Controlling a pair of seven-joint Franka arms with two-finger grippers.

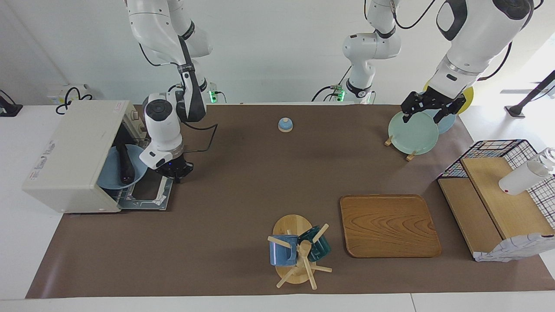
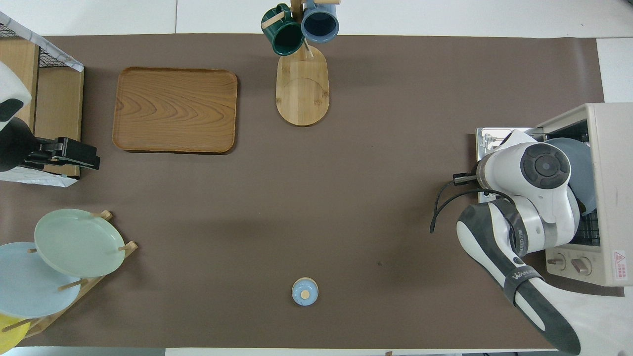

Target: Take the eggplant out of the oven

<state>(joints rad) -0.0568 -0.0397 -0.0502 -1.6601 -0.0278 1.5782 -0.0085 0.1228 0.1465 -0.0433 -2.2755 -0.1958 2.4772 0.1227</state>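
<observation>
While the eggplant (image 1: 125,163) lies on a blue plate (image 1: 113,178) inside the oven (image 1: 71,156), the clenched right gripper (image 1: 174,173) sits at the lowered door's (image 1: 149,193) edge; the left gripper (image 1: 428,113) waits, fingers spread, over racked plates (image 1: 412,134).

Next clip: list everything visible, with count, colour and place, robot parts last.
Boxy toaster oven: 1, cream-white, right arm's end, door down.
Slim eggplant: 1, dark purple, on a blue plate in the oven.
Domed lid: 1, blue, mid-table near the robots.
Racked plates: 3, green, blue, yellow, left arm's end.
Wooden tray: 1, brown, farther out.
Mug tree: 1, wooden, two mugs.
Wire shelf: 1, left arm's end.
Right gripper: shut, over the oven door.
Left gripper: open, over the plates.
</observation>
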